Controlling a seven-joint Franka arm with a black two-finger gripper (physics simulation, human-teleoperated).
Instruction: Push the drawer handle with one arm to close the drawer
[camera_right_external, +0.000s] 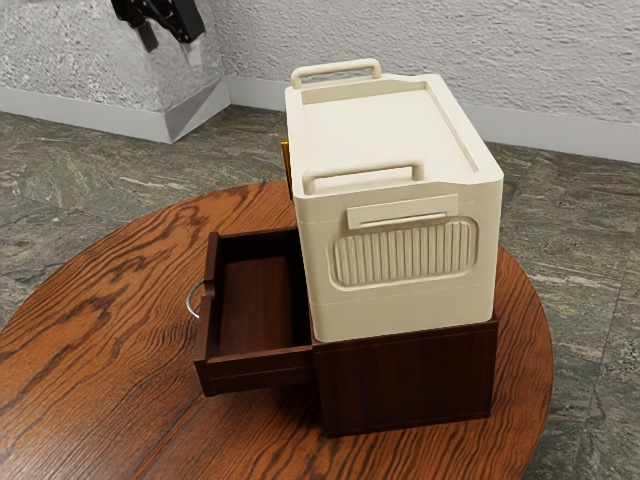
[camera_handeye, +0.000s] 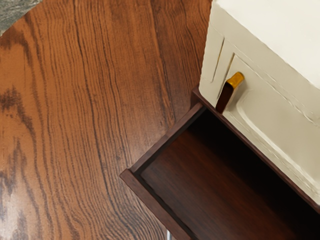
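Note:
High at the exterior view's upper left, my gripper (camera_right_external: 169, 36) hangs well apart from the furniture, its two black fingers spread with nothing between them. The dark wooden drawer (camera_right_external: 256, 305) stands pulled out of its cabinet (camera_right_external: 408, 382), and its inside looks bare. A curved silver handle (camera_right_external: 193, 301) is fixed to the drawer's front panel. Below my hand in the wrist view lies the open drawer (camera_handeye: 210, 190), with a bit of the handle (camera_handeye: 169, 235) at the lower edge.
A cream box-like appliance (camera_right_external: 400, 235) with two top rails sits on the cabinet. Its gold-and-dark handle (camera_handeye: 231, 87) juts out above the drawer's side. The round wooden table (camera_right_external: 110, 340) carries everything.

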